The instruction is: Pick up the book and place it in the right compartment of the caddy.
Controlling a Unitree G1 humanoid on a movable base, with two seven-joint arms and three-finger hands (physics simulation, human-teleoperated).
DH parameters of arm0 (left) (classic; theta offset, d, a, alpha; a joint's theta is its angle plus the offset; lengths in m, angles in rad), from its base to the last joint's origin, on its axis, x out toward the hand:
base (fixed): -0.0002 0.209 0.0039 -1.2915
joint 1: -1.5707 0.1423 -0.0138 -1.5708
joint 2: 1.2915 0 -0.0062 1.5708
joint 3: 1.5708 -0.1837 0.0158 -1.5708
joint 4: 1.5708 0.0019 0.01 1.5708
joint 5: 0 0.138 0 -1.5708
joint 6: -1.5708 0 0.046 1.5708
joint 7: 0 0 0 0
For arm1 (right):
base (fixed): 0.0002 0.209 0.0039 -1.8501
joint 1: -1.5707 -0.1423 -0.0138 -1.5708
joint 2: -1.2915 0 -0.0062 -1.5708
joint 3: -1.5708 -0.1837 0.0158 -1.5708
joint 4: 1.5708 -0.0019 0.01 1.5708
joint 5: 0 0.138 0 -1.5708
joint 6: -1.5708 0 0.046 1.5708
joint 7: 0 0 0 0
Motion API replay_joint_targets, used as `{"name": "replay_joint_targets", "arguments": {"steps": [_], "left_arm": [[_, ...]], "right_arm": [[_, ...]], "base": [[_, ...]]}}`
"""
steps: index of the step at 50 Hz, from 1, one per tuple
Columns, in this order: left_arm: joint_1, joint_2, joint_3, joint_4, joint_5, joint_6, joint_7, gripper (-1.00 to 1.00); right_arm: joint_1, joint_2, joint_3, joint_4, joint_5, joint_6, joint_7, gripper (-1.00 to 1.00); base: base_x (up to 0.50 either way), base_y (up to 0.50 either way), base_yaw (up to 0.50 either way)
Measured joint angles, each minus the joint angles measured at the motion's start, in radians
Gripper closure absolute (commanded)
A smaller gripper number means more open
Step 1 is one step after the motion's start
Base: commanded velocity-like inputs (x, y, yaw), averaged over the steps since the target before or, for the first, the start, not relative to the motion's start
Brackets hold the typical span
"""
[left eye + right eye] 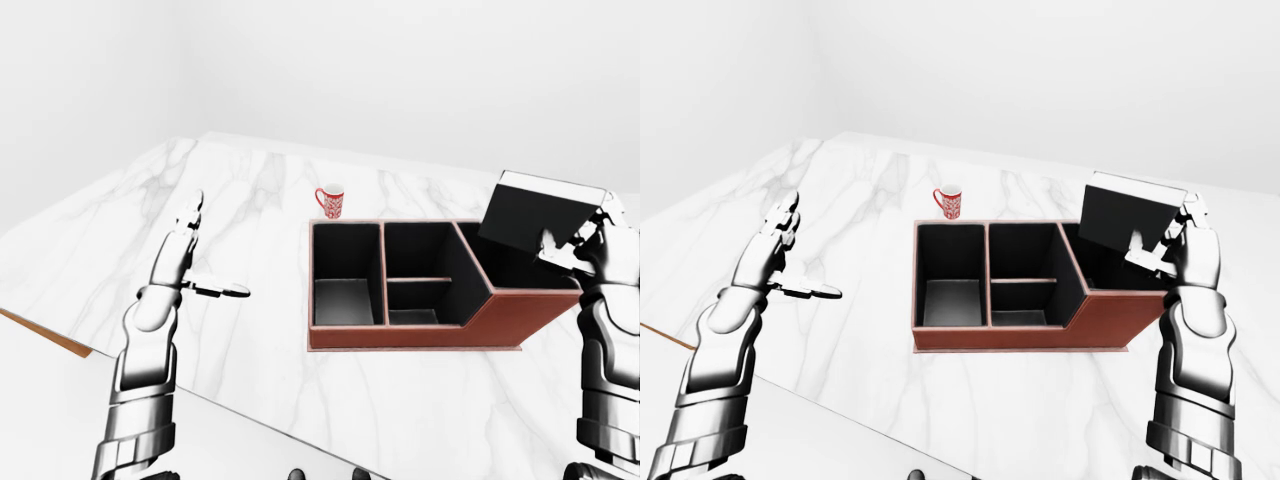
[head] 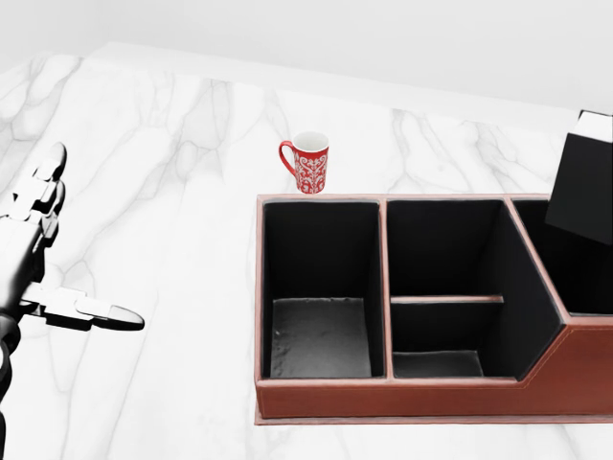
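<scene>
1. your right hand (image 1: 1175, 248) has its fingers closed round the book (image 1: 1130, 218), gripping it at its right-hand edge. the book is in the air, tilted, with its lower part hanging over the mouth of the right compartment of the caddy (image 1: 1110, 320).

2. your left hand (image 1: 190, 262) holds nothing. its fingers are spread and straight, thumb out to the side, and it hovers over the marble table (image 1: 250, 190) well apart from the caddy.

3. the step in hand looks like the lowering. i'd judge the book needs turning more upright so its lower edge goes in between the slanted divider and the caddy's outer wall, not onto either rim.

4. come down slowly and keep the fingers shut until the book's lower edge is well inside. the compartment looks narrow beside the book, so a tilted drop could catch on the divider.

5. the red mug (image 2: 306, 163) stands just beyond the caddy's top left corner, far from your path. it should not trouble you.

6. the head view shows only a corner of the book at its right edge and none of the right hand, though it looks well down into the left and middle compartments.

7. the two eye views show the whole grip and the book's tilt, so steer by those.
</scene>
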Motion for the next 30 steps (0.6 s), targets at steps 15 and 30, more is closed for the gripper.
{"name": "replay_joint_targets", "arguments": {"steps": [15,30], "left_arm": [[-0.006,0.002,-0.003,0.040,0.000,0.000,0.006,-1.00],[-0.005,0.002,-0.004,0.026,0.004,0.000,0.003,-1.00]], "right_arm": [[0.006,0.007,0.006,0.016,-0.004,0.000,-0.001,1.00],[0.002,0.008,0.013,0.051,-0.009,0.000,-0.003,1.00]], "base": [[0.00,0.00,0.00],[0.00,0.00,0.00]]}}
